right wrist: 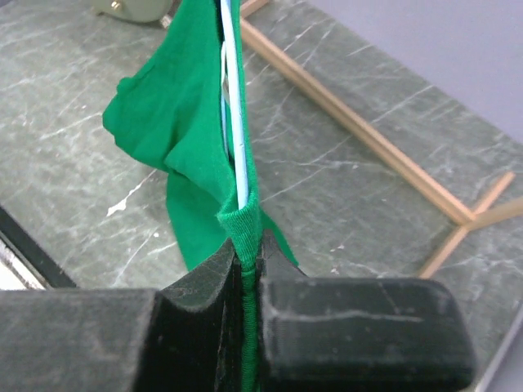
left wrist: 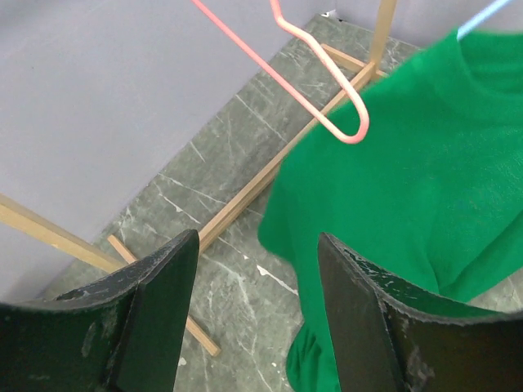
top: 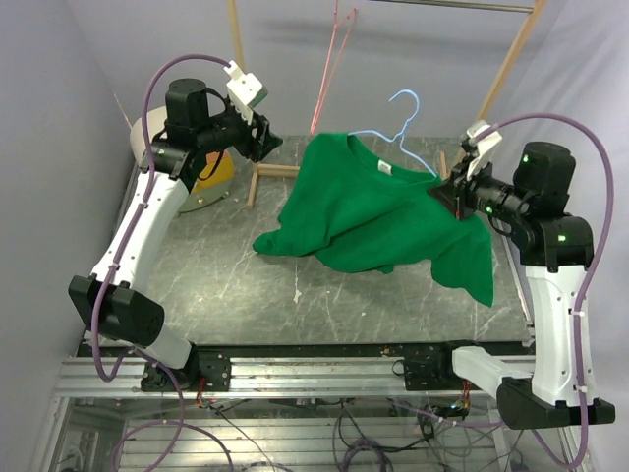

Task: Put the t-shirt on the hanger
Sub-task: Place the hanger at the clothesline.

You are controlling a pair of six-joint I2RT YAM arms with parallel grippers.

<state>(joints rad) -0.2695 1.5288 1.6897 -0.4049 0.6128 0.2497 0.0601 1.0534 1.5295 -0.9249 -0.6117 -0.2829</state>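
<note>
The right hand (right wrist: 243, 263) is clamped on the t-shirt (top: 383, 216) at the hanger (top: 405, 118) wire. The left hand (left wrist: 257, 245), spread apart and empty, is nearer the sagging shoulder, which lies to its right.

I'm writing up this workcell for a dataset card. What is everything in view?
t-shirt: one, bright green, hanging over the middle of the table with the blue hanger in its neck
blue hanger: one, light blue wire, hook sticking out above the shirt's collar
pink hanger: one, pink-red wire, hanging at the back, left of the shirt
wooden rack: one, pale wood, back of the table
round item: one, cream and yellow, back left; unclear what it is
table: one, grey-green marbled
arms: two, white and black, near edge
left gripper: black, open, empty, back left
right gripper: black, shut on the t-shirt's edge
</note>
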